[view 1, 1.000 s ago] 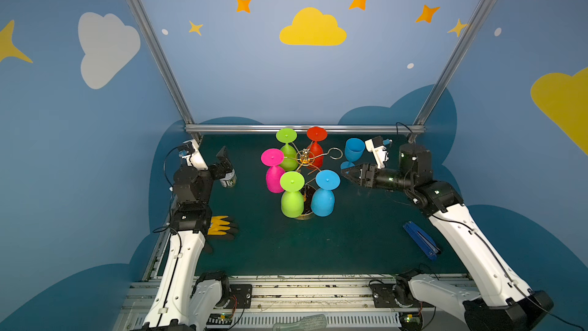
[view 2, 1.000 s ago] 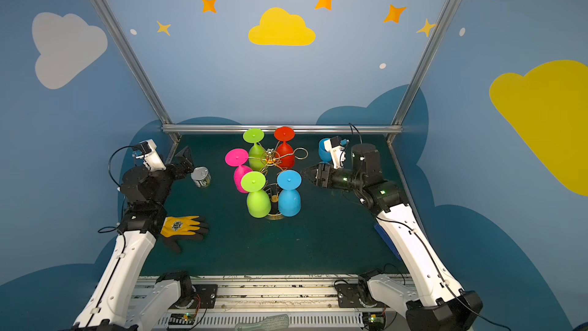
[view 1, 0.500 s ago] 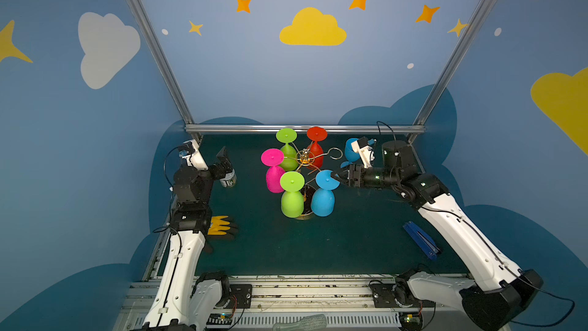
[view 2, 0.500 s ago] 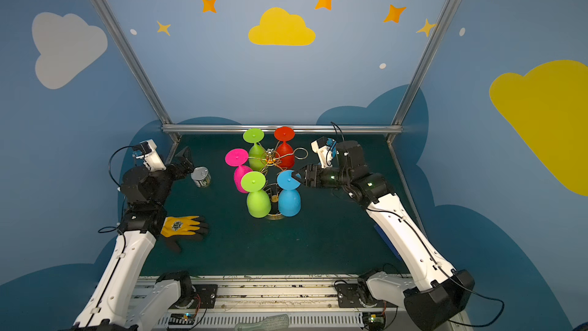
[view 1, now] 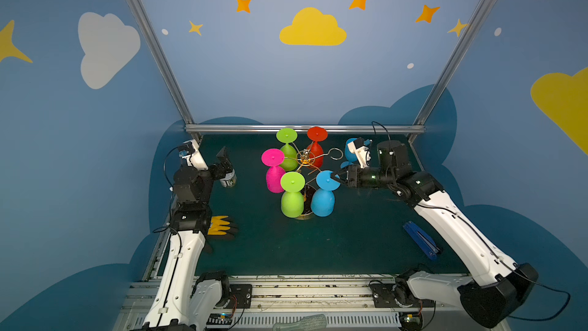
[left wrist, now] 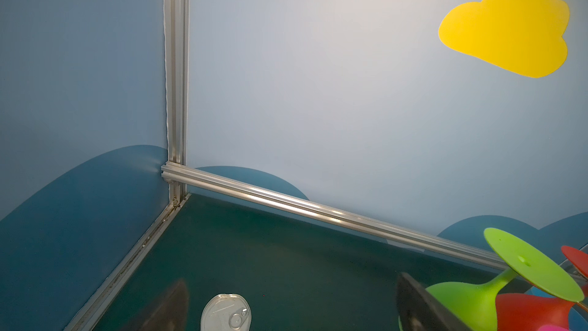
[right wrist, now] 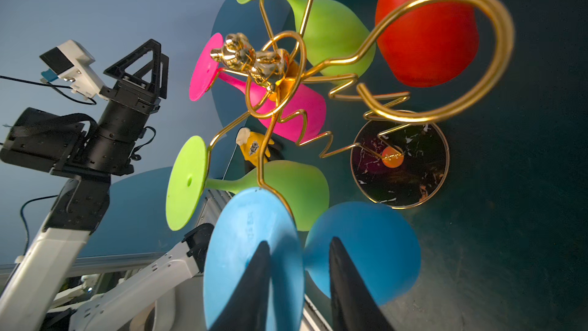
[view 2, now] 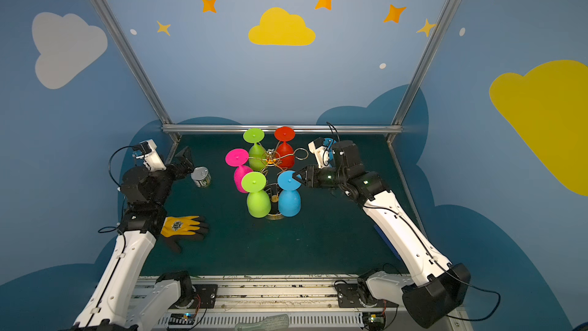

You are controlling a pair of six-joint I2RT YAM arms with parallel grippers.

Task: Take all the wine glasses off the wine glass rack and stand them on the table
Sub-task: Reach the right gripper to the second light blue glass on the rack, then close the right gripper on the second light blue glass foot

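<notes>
The gold wire wine glass rack (view 1: 304, 157) (view 2: 269, 159) (right wrist: 254, 58) stands mid-table on a dark round base (right wrist: 401, 160). Green, red, pink and blue glasses hang upside down from its arms. My right gripper (view 1: 333, 179) (view 2: 297, 177) (right wrist: 299, 242) is still closing on the blue wine glass (view 1: 322, 202) (view 2: 289, 202) (right wrist: 248, 234), one finger on the foot's outer face and the other behind it by the stem. The glass still hangs on its arm. My left gripper (view 1: 226, 162) (view 2: 187, 160) (left wrist: 291, 281) stands open at the far left, holding nothing.
A tin can (view 1: 228, 179) (view 2: 201, 177) (left wrist: 226, 313) stands just below the left gripper. A yellow-black glove (view 1: 219, 225) (view 2: 181, 226) lies front left. A blue flat tool (view 1: 420, 240) lies front right. Another blue glass (view 1: 349, 154) sits on the table behind the right wrist. One rack loop (right wrist: 477, 58) is empty.
The right arm reached leftward to the rack, and its jaws narrowed around the blue glass's foot. The left arm has not moved.
</notes>
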